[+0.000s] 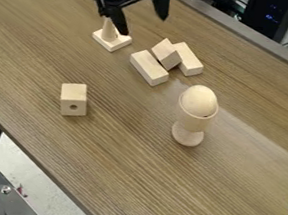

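Observation:
The black gripper (pixel 143 25) hangs at the top, left of centre, open with a gap between its fingers and nothing held. Its left finger is in front of or beside an upright wooden peg (pixel 108 28) on a square base (pixel 111 42); whether they touch, I cannot tell. Below and right of the gripper lie a wooden block (pixel 149 68), a tilted block (pixel 166 54) and another block (pixel 188 60), close together. A block with a round hole (pixel 74 98) stands at the left. Right of centre, a wooden ball (pixel 199 99) sits in a stemmed wooden cup (pixel 190 126).
The brown wooden table (pixel 118 161) carries all these things. Its dark far edge (pixel 251 38) slants down to the right, with a black computer case (pixel 273 15) and cables beyond it. Grey metal equipment (pixel 0 190) is at the lower left, past the table's near edge.

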`<action>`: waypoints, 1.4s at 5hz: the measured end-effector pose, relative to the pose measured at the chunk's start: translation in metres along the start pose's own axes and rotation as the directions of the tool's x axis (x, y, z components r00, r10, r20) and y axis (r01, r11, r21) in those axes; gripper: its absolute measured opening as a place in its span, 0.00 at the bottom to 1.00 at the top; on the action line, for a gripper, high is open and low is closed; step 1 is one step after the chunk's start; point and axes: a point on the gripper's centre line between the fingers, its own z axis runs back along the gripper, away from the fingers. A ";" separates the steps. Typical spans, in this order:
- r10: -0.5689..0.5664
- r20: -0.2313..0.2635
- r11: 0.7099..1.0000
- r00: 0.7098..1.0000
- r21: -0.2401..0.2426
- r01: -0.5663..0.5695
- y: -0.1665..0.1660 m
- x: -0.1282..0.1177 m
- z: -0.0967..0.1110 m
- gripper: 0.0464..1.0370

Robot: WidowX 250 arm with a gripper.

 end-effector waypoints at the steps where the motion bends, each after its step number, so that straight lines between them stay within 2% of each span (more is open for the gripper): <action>1: 0.007 -0.007 1.000 1.000 -0.005 -0.007 0.000 -0.003 -0.006 0.96; 4: 0.035 0.008 0.999 0.999 -0.035 -0.035 -0.008 -0.004 -0.017 0.96; 7: 0.059 -0.015 0.997 0.998 -0.048 -0.060 -0.014 -0.008 -0.033 0.96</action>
